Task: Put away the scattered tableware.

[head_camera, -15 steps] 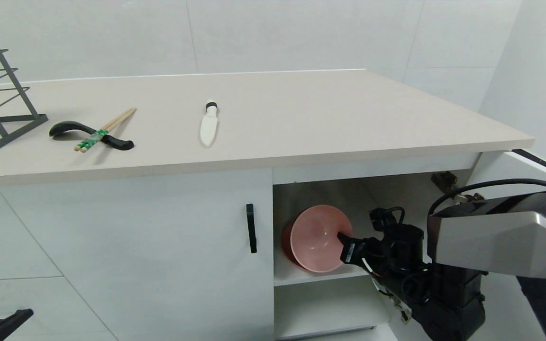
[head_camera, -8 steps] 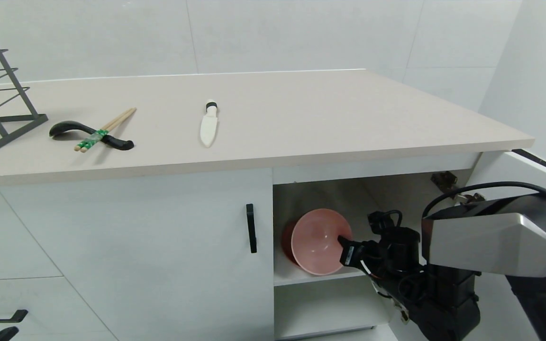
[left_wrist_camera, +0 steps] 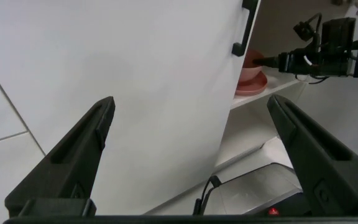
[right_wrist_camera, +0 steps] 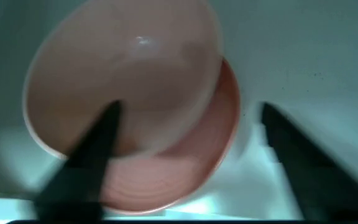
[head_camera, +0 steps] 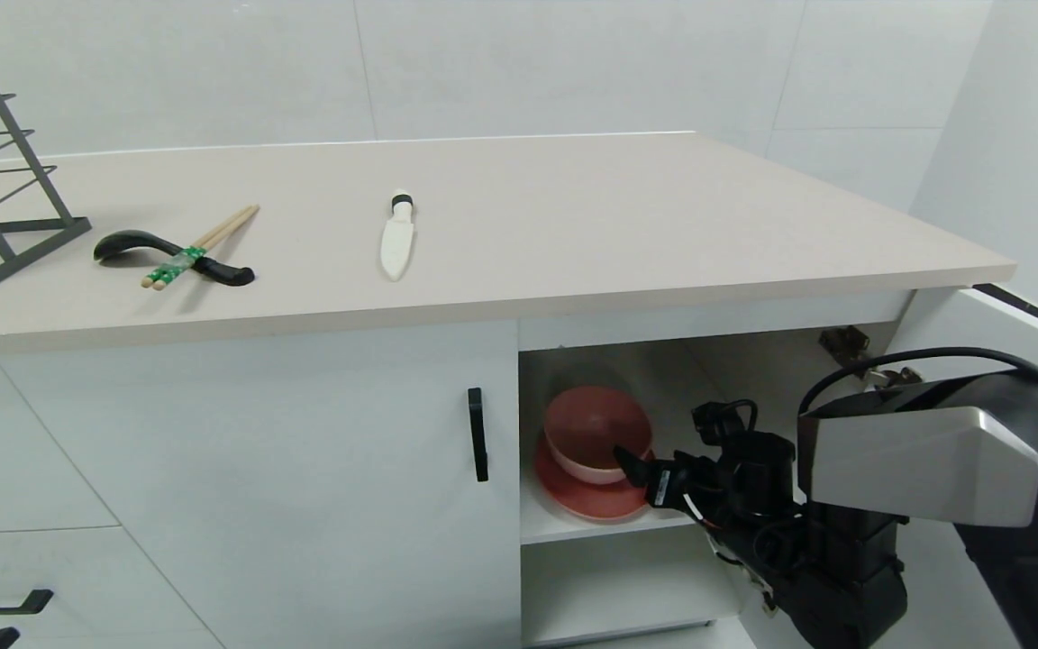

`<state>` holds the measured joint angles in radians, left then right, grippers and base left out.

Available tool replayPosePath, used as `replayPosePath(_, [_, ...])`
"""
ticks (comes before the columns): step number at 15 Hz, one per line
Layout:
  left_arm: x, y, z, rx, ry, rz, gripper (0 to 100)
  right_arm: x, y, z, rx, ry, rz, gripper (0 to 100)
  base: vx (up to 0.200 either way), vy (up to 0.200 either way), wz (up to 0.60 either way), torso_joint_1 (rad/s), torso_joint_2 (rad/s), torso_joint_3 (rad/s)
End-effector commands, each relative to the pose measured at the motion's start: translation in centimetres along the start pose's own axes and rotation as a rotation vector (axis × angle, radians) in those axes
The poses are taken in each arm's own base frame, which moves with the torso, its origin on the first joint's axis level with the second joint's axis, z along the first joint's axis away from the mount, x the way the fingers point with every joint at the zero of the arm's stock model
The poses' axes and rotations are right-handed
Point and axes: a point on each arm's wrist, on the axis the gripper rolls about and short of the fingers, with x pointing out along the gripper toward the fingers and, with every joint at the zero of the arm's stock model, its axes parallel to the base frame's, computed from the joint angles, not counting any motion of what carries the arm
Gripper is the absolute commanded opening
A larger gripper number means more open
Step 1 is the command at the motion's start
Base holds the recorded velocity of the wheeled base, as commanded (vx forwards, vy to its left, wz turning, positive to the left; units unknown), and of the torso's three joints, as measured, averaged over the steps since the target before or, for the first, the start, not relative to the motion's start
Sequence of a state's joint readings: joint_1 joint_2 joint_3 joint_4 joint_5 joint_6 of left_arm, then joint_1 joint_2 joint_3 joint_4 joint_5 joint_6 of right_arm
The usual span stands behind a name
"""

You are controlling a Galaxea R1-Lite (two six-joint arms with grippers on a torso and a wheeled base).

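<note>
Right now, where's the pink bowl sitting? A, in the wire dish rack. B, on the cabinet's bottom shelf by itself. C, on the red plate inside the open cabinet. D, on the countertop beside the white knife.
C: the pink bowl rests upright on the red plate, which lies on the upper cabinet shelf behind the open door.
</note>
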<state>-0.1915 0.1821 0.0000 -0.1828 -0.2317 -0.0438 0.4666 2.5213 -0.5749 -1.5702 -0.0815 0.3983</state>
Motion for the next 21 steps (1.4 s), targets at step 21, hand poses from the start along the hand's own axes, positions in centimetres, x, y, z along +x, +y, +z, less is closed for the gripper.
replayPosePath(21, [-1.4,-0.2,-2.1,0.043,-0.002,0.417,100,-21.7,4.9,6.5,-0.183,-0.114,0.125,100,0.000,0.000,0.00,0.000,0.00,0.000])
